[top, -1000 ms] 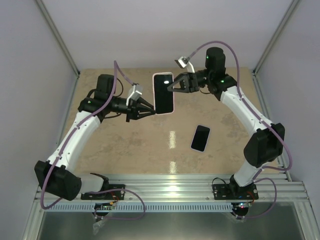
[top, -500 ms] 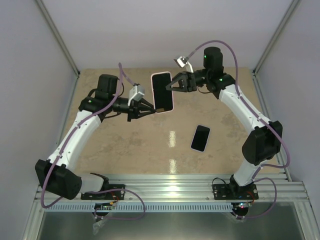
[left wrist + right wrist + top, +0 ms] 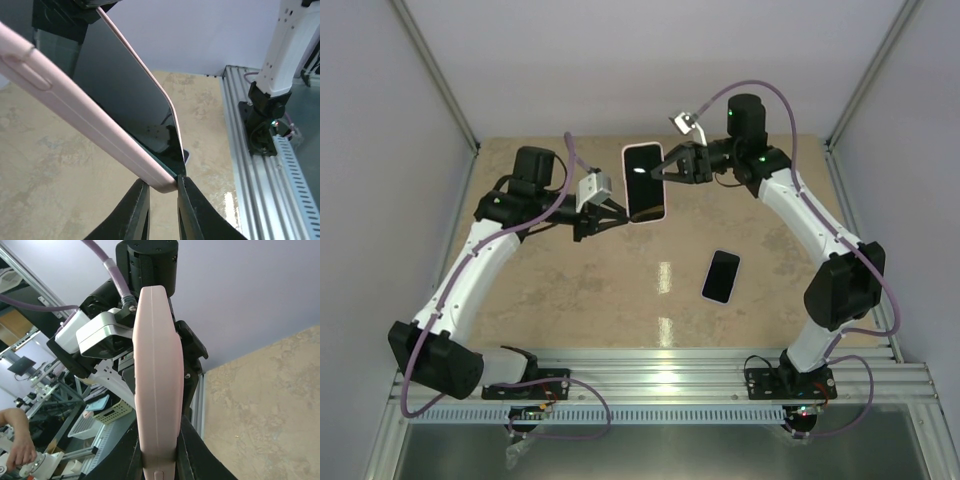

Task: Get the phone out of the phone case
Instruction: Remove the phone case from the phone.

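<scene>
**Left pincer (image 3: 620, 215) and right pincer (image 3: 665, 170) both clenched on a phone case (image 3: 155, 365) in mid-air**

The left pincer nips the case's near-left corner. The right pincer clamps its right edge, closer to the far end. Between them the pink case hangs clear of the table (image 3: 570, 290), above the middle of its far edge. The phone (image 3: 644, 180) appears to sit inside it, its dark glossy face filling the frame. A second phone (image 3: 721, 277) lies flat on the table right of centre, well apart from the case.

The main risk is a drop. The left wrist view shows the fingers biting only the very tip of the corner, so a twist or peel from the other arm could likely slide the case out of that hold. Nothing is under the case, so a phone that pops free would probably fall to the table.

A second risk is stalling. Each pincer seems to squeeze across case and phone together. That would pin the phone in place, and a pull might only flex the soft rim.
</scene>
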`<state>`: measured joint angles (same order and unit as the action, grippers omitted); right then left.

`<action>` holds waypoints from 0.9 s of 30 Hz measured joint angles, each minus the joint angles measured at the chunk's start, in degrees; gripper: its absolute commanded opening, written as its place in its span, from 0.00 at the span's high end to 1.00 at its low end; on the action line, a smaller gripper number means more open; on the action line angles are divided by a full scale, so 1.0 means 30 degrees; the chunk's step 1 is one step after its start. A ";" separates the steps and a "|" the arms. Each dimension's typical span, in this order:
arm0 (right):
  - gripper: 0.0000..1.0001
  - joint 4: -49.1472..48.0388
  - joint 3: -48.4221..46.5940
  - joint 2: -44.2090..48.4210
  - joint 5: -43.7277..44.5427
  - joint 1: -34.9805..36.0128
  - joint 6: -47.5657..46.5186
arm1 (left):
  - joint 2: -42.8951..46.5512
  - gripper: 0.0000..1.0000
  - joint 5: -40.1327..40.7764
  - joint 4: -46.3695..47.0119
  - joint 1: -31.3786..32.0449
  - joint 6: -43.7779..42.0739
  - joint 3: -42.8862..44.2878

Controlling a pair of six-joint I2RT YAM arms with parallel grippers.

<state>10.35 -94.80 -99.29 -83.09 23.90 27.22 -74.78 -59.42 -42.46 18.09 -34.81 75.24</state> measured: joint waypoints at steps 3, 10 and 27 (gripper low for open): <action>0.99 0.0080 -0.0007 0.0000 0.0109 -0.0080 0.0138 | 0.0000 0.83 0.1042 -0.0168 0.0044 -0.0692 0.0270; 0.99 0.0109 -0.0036 0.0000 0.1158 -0.0255 0.0277 | 0.0007 0.83 0.4044 0.0903 0.0189 -0.0510 0.0299; 0.99 0.0211 -0.1960 -0.0189 0.1341 -0.0634 -0.0007 | -0.0321 0.67 0.2084 0.6448 -0.0007 1.1897 -0.0605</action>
<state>10.98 -100.68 -99.85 -79.07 22.00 27.20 -75.75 -53.17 -23.11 18.06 0.89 73.43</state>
